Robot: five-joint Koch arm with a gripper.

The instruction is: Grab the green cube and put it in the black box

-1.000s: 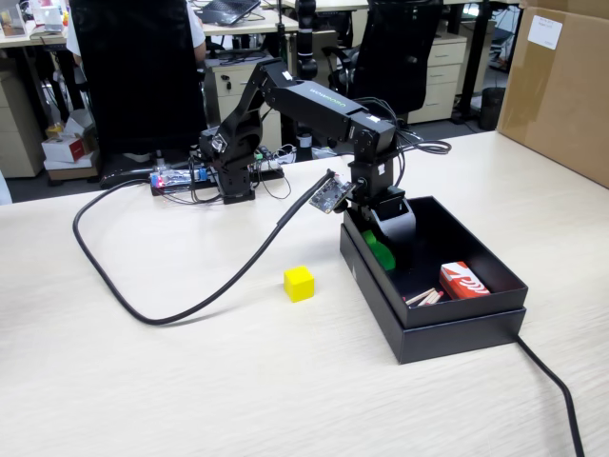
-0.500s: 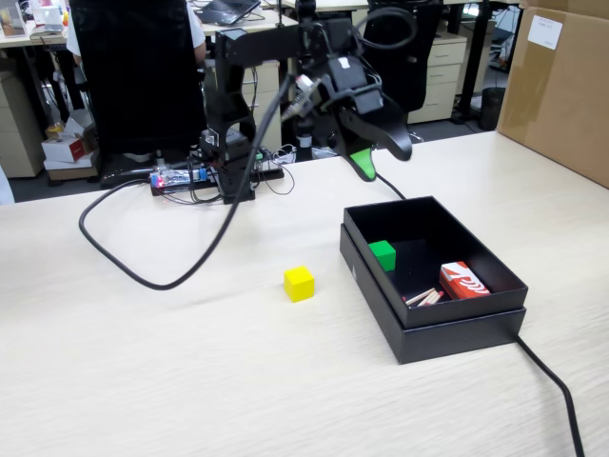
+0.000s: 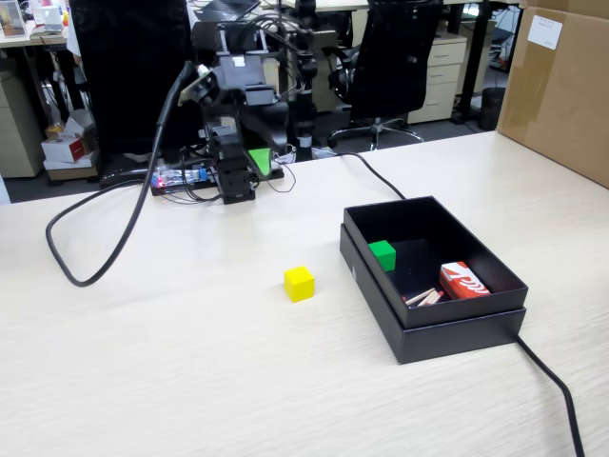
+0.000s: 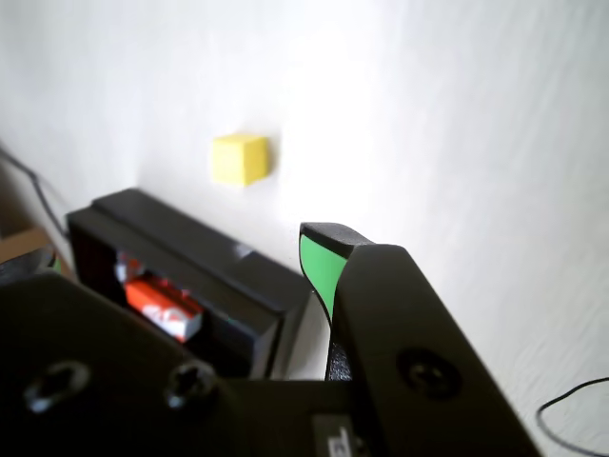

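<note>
The green cube (image 3: 382, 254) lies inside the black box (image 3: 447, 335), near its back left wall in the fixed view. The wrist view shows the black box (image 4: 205, 255) but not the cube. My gripper (image 3: 253, 162) is folded back at the arm's base at the far side of the table, well away from the box. In the wrist view the gripper (image 4: 181, 265) is open: one green-faced fingertip (image 4: 322, 267) shows at the right, the other is far to the left, and nothing is between them.
A yellow cube (image 3: 299, 283) sits on the table left of the box, and the yellow cube (image 4: 240, 158) also shows in the wrist view. A red packet (image 3: 463, 281) and small sticks (image 3: 423, 297) lie in the box. Black cables (image 3: 105, 248) cross the table. A brown cardboard box (image 3: 561, 86) stands at the back right.
</note>
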